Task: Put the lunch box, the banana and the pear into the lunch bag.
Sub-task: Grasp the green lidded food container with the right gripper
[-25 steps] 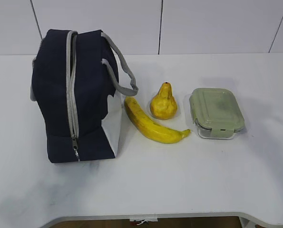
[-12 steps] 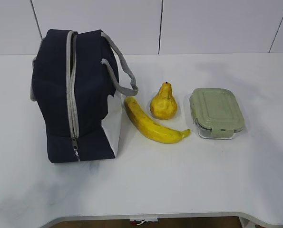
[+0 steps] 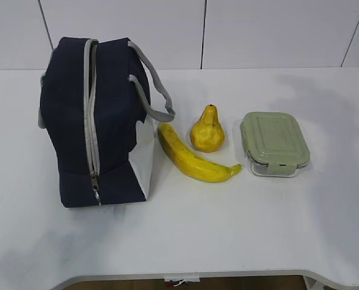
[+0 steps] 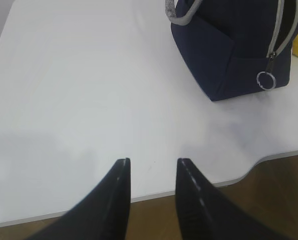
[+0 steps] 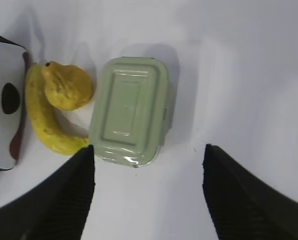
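White table (image 3: 239, 229) with four task items arranged in a row from left to right. At the left stands the lunch bag (image 3: 95, 121), navy fabric with a white lower side panel, upright, its grey zipper (image 3: 92, 121) running down the near face to a pull with a small metal ring (image 4: 264, 80); one grey webbing handle droops over its right side, the other is on its left. Just right of the bag lies the banana (image 3: 194, 158), curved, its far end near the white panel and its greenish tip pointing right toward the lunch box (image 3: 274, 145). The pear (image 3: 207, 130) stands upright in the hollow of the banana's curve, just beyond it, stem end up; whether the two touch cannot be told. The lunch box rests flat at the right of the row, sage-green lid on, apart from the fruit. No item is inside the bag. The left gripper (image 4: 153, 165), seen from its wrist, hovers over bare table near the front edge, to the near left of the bag, jaws partly apart and holding nothing. The right gripper (image 5: 149, 150) hangs in the air short of the lunch box, jaws spread wide and pointing toward it, clear of it and empty.
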`<state>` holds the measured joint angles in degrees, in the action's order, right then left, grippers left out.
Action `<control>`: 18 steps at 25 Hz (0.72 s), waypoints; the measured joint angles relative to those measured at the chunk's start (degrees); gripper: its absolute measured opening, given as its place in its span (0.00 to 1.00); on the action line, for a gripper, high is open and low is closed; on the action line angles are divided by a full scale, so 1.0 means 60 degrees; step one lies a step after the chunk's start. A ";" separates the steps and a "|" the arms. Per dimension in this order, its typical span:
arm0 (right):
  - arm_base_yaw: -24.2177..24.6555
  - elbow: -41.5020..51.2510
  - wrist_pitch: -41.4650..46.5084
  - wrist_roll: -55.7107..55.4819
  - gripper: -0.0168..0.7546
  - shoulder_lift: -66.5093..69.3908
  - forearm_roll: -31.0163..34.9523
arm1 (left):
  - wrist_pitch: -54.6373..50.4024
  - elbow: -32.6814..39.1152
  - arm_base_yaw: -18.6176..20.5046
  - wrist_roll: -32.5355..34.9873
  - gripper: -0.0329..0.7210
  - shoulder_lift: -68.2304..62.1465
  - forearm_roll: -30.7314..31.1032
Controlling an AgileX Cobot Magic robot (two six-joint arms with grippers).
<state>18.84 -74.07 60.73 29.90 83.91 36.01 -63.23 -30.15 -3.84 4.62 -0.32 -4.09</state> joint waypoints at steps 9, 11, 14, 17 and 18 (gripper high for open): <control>0.0809 -0.0016 0.1373 0.1707 0.72 0.2280 0.2056 | 0.0000 0.0000 0.0000 0.0000 0.36 0.0000 0.0023; 0.0825 -0.0016 0.1373 0.1795 0.72 0.2666 0.2209 | 0.0000 0.0000 0.0000 0.0000 0.36 0.0000 0.0023; 0.0825 -0.0016 0.1373 0.1885 0.72 0.3190 0.2464 | 0.0000 0.0000 0.0000 0.0000 0.36 0.0000 0.0023; 0.0825 -0.0031 0.1373 0.1913 0.72 0.3584 0.2535 | 0.0000 0.0000 0.0000 0.0000 0.36 0.0000 0.0023; 0.0825 -0.0031 0.1373 0.1913 0.72 0.3662 0.2512 | 0.0000 0.0000 0.0000 0.0000 0.36 0.0000 0.0023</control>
<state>23.79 -74.26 68.97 41.38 105.88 51.09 -63.23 -30.15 -3.84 4.62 -0.32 -3.95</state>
